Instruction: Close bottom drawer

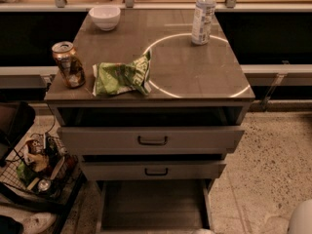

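The bottom drawer [152, 204] of the grey metal cabinet stands pulled far out toward me. Its flat grey inside shows, and its front and handle are cut off by the lower edge of the view. Above it are the middle drawer front [153, 170] and the tallest top drawer front [151, 140], each with a black loop handle and each pulled out a little. Only a pale sliver of my gripper [202, 231] shows at the bottom edge, by the open drawer's right front corner. The white arm shell [302, 221] is at the bottom right corner.
On the cabinet top [195, 77] stand a soda can [68, 65], a green chip bag [122, 77], a white bowl [105, 16] and a water bottle [203, 16]. A wire basket of clutter [39, 167] sits on the floor to the left. Speckled floor [263, 169] lies to the right.
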Tool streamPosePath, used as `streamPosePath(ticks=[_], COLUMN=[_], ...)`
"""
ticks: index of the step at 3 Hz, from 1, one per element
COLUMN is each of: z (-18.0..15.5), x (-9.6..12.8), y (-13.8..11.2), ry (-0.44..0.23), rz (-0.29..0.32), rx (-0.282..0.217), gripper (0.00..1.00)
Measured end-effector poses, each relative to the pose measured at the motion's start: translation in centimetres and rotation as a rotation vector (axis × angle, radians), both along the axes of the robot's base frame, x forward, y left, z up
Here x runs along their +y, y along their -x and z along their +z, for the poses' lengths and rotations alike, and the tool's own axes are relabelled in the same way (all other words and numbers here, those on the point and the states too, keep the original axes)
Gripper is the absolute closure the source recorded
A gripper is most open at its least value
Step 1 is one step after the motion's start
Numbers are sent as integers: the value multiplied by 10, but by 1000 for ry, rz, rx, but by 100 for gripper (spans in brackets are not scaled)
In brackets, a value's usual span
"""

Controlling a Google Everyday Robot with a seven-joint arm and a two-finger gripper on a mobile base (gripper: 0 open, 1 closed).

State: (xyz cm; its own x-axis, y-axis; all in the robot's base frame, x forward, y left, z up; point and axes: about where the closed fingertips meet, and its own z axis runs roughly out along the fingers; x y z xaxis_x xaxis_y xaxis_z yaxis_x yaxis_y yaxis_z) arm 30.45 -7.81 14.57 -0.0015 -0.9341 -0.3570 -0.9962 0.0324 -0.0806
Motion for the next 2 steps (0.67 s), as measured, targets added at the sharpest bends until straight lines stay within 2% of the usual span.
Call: streamPosePath(ticks=[1, 2], z=[-6, -13], x=[3, 1], y=[-4, -24], ry=[-13, -24], rz=[-5, -5], rx=[9, -9], gripper=[100, 100])
